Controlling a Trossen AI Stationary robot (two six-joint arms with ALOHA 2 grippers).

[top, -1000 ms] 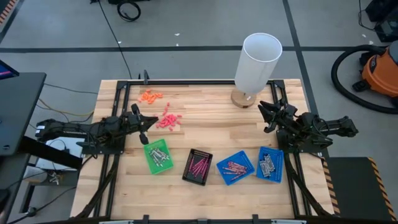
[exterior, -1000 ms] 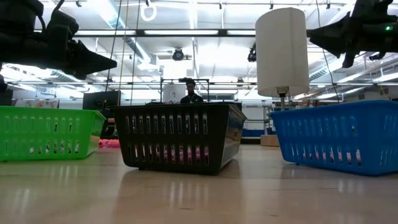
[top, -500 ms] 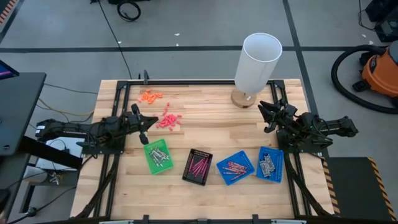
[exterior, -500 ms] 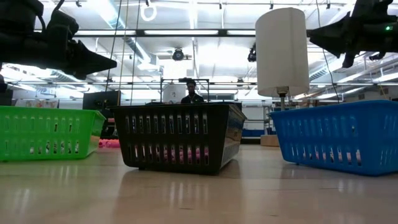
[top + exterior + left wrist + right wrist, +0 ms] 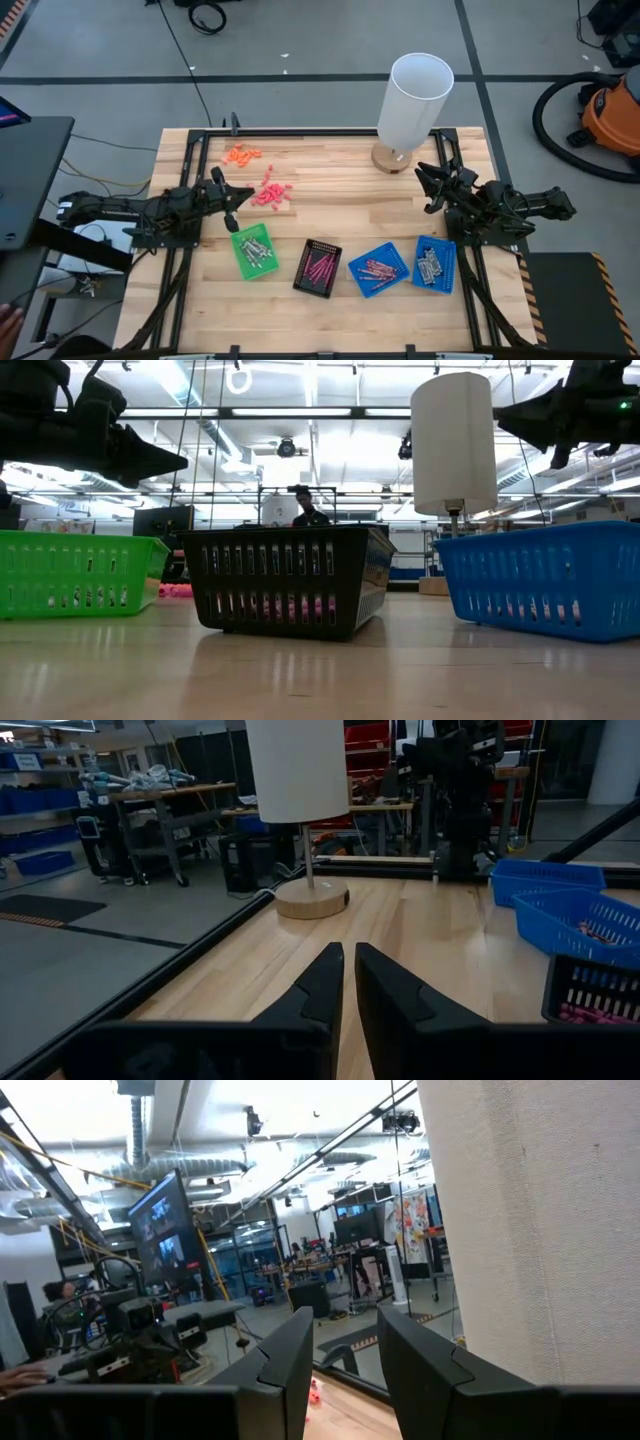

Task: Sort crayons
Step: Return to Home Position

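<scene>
The crayons lie in four small trays along the table's near side. Grey ones are in the green tray (image 5: 253,251) and the right blue tray (image 5: 435,264). Pink ones are in the black tray (image 5: 318,268) and the left blue tray (image 5: 377,270). My left gripper (image 5: 243,197) hovers level at the table's left, above the green tray's far end, shut with nothing between its fingers (image 5: 322,982). My right gripper (image 5: 425,188) hovers at the table's right, tipped slightly upward, open and empty (image 5: 342,1320).
A tall white lamp shade (image 5: 415,98) on a round wooden base (image 5: 390,158) stands at the far right, just beyond my right gripper. Loose orange bits (image 5: 243,154) and coral-red bits (image 5: 270,193) lie at the far left. A person (image 5: 305,508) sits beyond the table.
</scene>
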